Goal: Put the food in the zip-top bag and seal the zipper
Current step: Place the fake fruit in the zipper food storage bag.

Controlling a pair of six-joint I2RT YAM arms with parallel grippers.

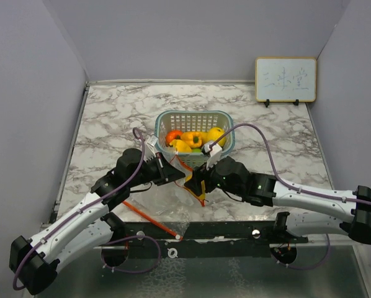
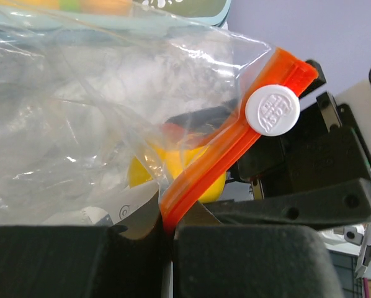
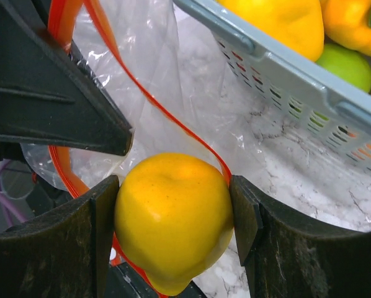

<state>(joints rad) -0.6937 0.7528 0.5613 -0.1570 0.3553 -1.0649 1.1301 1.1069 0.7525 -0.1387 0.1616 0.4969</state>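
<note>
Top cam first: seeing the teal basket (image 1: 195,114) mid-table with most of the food (image 1: 192,138) piled inside. Just in front of it, spotting the left gripper (image 1: 173,167) and right gripper (image 1: 200,181) nose to nose over the zip-top bag (image 1: 149,200), which hangs from the left gripper in front of the basket.

Over to the left wrist: pinched tight on the zipper (image 2: 226,149), a little below the white slider (image 2: 272,110), holding the bag's mouth up off the table.

Right wrist now: clamped on a yellow fruit (image 3: 173,217), squeezed from both sides, sitting right at the bag's mouth with the orange strip curving around it. Can't really tell whether properly inside or only at the rim.

Guessing at the loading step, early on, judging by the full basket. Next up probably: push deeper past the strip, let go, back out without dragging the plastic along, then go for another piece.
</note>
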